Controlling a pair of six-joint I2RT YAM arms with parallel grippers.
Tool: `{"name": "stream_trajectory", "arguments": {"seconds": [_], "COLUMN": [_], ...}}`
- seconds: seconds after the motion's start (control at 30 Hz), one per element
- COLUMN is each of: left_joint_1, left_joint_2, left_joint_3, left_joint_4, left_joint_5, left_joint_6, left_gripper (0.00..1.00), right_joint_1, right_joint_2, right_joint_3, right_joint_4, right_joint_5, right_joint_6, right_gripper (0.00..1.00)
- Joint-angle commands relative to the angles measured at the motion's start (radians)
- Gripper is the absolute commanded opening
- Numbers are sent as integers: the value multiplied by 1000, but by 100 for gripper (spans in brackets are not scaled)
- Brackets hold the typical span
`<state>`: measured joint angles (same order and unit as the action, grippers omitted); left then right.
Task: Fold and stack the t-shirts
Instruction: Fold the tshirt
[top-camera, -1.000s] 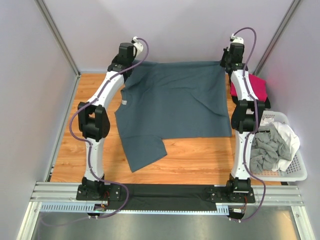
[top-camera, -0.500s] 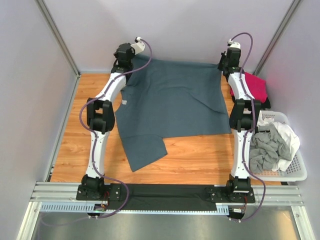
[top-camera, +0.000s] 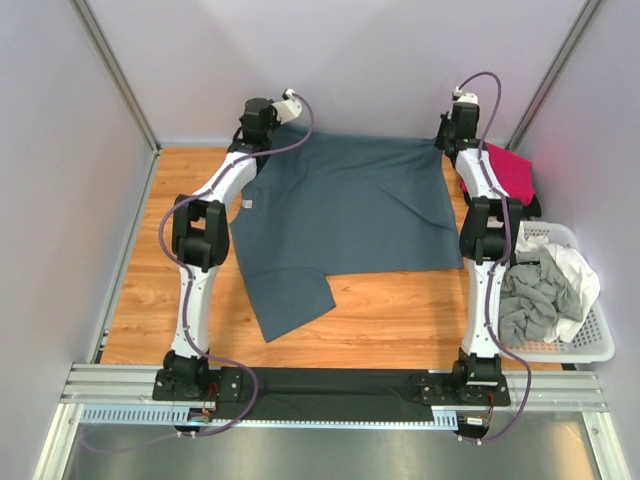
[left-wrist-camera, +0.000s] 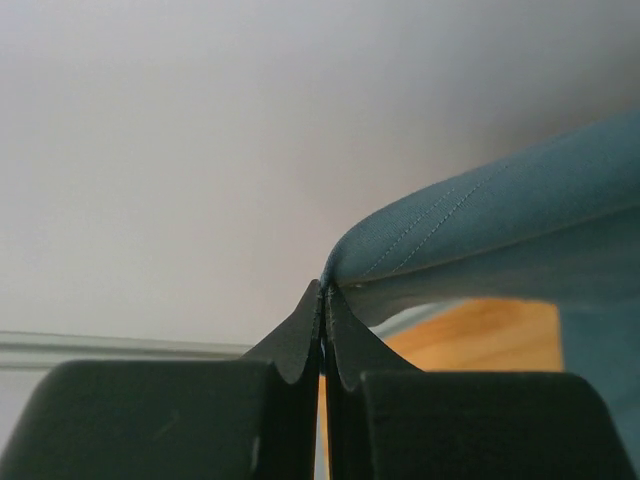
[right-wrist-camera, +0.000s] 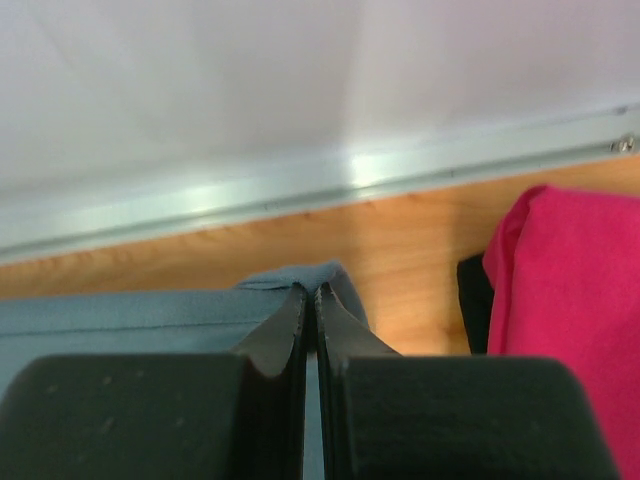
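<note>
Pinching the far left corner of the slate blue-grey t-shirt (left-wrist-camera: 480, 215), the left hand (left-wrist-camera: 322, 290) has its fingers pressed together on the hem. The cloth arcs up and away to the right, with wood visible under it, so that corner is lifted off the surface (top-camera: 400, 310). The right hand (right-wrist-camera: 311, 292) is clamped the same way on the far right corner, and there the cloth sits low, close to the wood.

Both hands are at the far edge of the shirt, near the back wall, one per corner. The edge held between them runs left-right. The rest of the shirt spreads from the hands back toward the arm bases, mostly flat. A narrower flap sticks out on the near left side. A crease runs diagonally across the right half.

Key relation: the whole shirt lies on the near side of both hands, so a fold or a drag would likely go toward the bases, with both hands moving together to keep the held edge straight. Neither arm is nearer, since each owns its corner.

Right of the right hand, close by, a magenta-pink t-shirt (top-camera: 512, 172) sits folded on a black t-shirt (right-wrist-camera: 472, 300). That looks like the stack. Further near-right, the white basket (top-camera: 590, 345) holds a crumpled light grey t-shirt (top-camera: 530, 300) and a white t-shirt (top-camera: 575, 275), not yet folded.
</note>
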<state>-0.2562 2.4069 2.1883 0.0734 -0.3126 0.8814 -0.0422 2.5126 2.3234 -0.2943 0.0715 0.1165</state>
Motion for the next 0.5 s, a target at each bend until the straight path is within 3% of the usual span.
{"name": "stream_trajectory", "arguments": {"seconds": [0.0, 0.47], "left_joint_1": [-20, -55], "left_joint_2": [-163, -406], "left_joint_3": [-123, -396], "left_joint_4": [28, -50], "left_joint_5": [-6, -91], "left_joint_6": [19, -22], "left_gripper": [0, 0], "right_joint_1": [-12, -13], "right_joint_2": [-115, -216], "right_joint_3": [-73, -265], "right_joint_4": [17, 3], "right_joint_5": [25, 10], "right_joint_6": [-52, -75], "right_gripper": [0, 0]}}
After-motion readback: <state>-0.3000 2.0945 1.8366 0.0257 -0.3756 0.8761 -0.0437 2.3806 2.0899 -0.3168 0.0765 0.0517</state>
